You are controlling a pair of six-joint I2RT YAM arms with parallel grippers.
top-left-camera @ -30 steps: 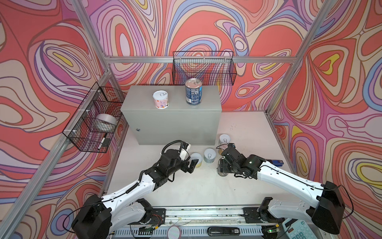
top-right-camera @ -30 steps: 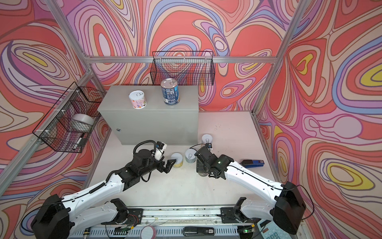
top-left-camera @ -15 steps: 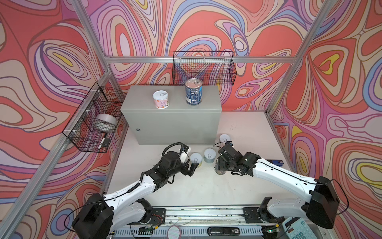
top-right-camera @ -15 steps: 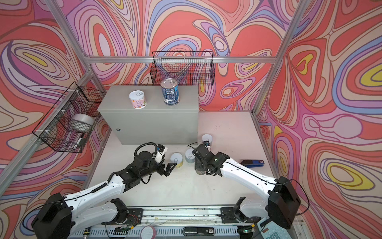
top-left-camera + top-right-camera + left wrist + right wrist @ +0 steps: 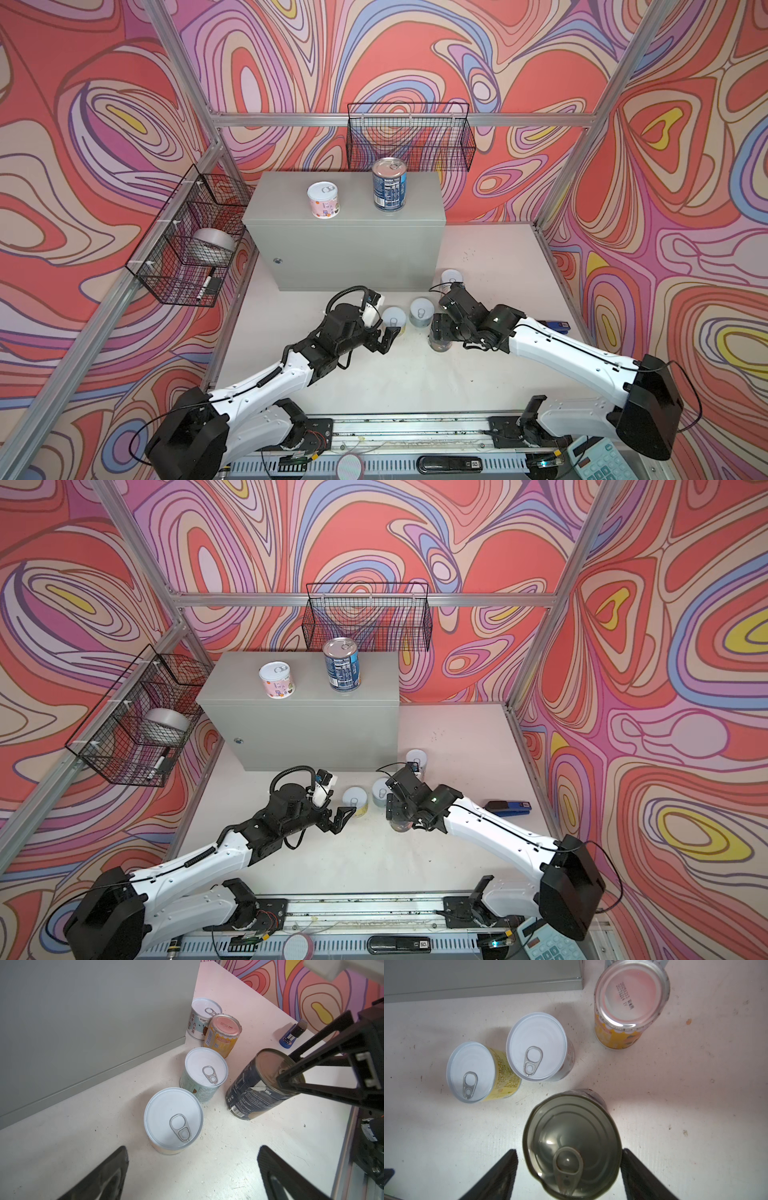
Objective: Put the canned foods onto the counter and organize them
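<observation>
The right gripper is straddling a tall dark-blue-labelled ribbed-lid metal can, jaws apart beside its rim; the left gripper is gaping over the white tabletop. Only the left wrist view is showing the can's torn label.

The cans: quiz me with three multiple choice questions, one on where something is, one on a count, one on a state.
1. Where does the pink can stand?
A. On the counter
B. In the back wire basket
C. In the side wire basket

2. How many cans stand on the white tabletop?
A. Three
B. Five
C. Seven

3. How is the orange can positioned?
A. Lying on its side
B. Upright, pull tab on top
C. Standing upside down

Answers:
1. A: both top views show it on the grey flat top.
2. B: the left wrist view shows five there.
3. C: its date-stamped base faces up, with no pull tab.
</observation>
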